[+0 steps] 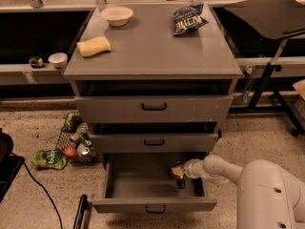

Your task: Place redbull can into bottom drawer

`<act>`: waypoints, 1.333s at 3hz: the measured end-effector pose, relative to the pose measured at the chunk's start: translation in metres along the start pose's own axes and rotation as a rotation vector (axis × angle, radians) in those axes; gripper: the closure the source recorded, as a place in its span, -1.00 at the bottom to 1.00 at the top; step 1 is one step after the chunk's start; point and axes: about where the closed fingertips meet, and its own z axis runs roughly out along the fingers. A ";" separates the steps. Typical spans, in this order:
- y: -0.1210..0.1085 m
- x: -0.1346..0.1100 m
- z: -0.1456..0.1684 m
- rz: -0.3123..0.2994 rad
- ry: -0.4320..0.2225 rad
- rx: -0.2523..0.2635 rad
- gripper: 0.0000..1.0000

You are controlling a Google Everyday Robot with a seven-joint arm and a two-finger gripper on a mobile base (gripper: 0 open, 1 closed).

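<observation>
Main risk as I see it: the redbull can [180, 182] tips as it is let go. It shows only as a slim dark shape just under the hand [178, 171], and I can't tell if its base is down on the drawer floor or hanging above it. Released from above, it could fall over and roll around the bottom drawer [152, 205].

Second risk: the arm [214, 168] comes in from the right, low under the front of the middle drawer [154, 141]. Lifting straight up could knock that front or drag the can along. Pulling back out sideways looks safer to me.

The hand is inside the bottom drawer, at its right side, towards the back. I can't tell how far open it is, or whether it grips the can or only touches it. The drawer is pulled well out, with its floor bare to the left of the can.

The chip bag [187, 19], sponge [93, 46] and bowl [116, 15] sit up on the bench [152, 56], well apart from the hand.
</observation>
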 end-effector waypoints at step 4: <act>0.012 0.023 0.065 -0.053 0.147 -0.116 0.17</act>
